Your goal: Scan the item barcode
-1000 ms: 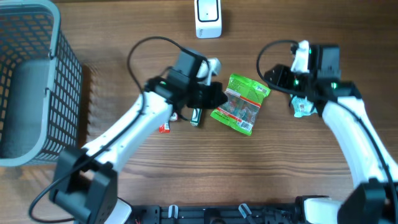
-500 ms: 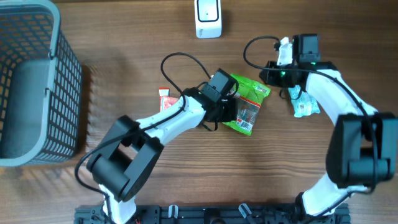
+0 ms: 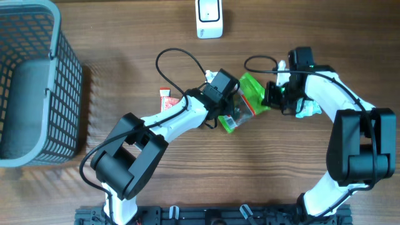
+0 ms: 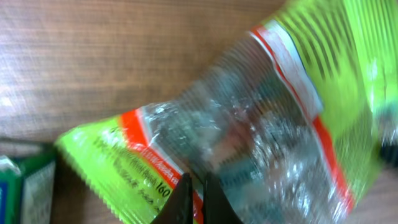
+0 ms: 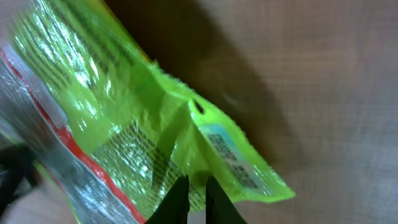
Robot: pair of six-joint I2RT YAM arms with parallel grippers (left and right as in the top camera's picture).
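My counter (image 3: 187, 181) from above

The green crinkly plastic snack bag (image 3: 253, 92) sits mid-counter between my left pincer (image 4: 193, 186) and right pincer (image 5: 193, 186). The white box-shaped scanner (image 3: 209, 17) lies behind it. The grey mesh basket (image 3: 31, 81) stands far left. A small red-and-white sachet (image 3: 166, 99) lies left of the bag, and a pale blue-green packet (image 3: 307, 110) right of it.

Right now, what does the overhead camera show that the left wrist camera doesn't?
Only overhead: the grey basket, the white scanner, both arms, and the right gripper over the far end of the green snack bag. Only left wrist: the bag's clear window and red stripe up close, with the left gripper shut on its edge. Both: the bag and the wooden table.
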